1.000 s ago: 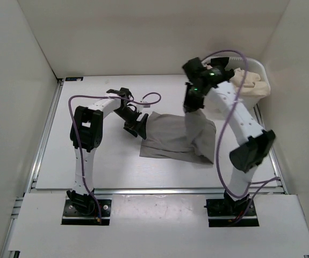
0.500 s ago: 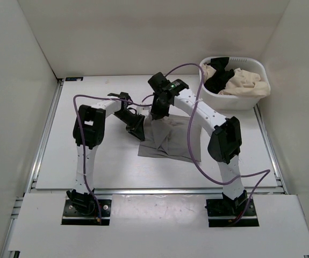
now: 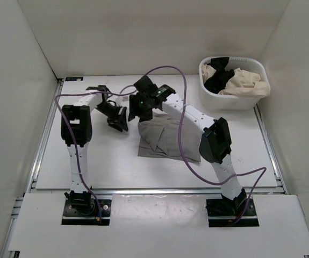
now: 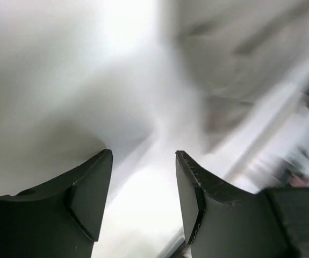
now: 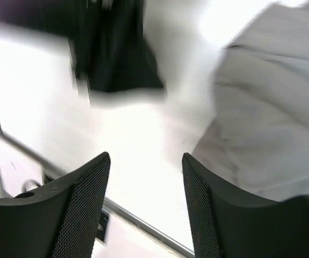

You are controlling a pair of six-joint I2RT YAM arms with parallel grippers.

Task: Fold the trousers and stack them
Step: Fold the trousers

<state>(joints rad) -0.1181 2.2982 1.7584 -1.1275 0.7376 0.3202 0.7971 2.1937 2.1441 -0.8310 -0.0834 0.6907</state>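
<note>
fold: trousers (image 3: 165, 141) lying rumpled at centre frame | left hand (image 4: 143, 196), right hand (image 5: 146, 201) standing spread, empty | tip: pinching both upper-left edge corners level

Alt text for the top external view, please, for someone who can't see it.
Grey trousers lie folded into a rough rectangle in the middle of the table, with the left gripper and right gripper close together by their far left corner. A white basket at the far right holds a black garment and a beige garment.
</note>
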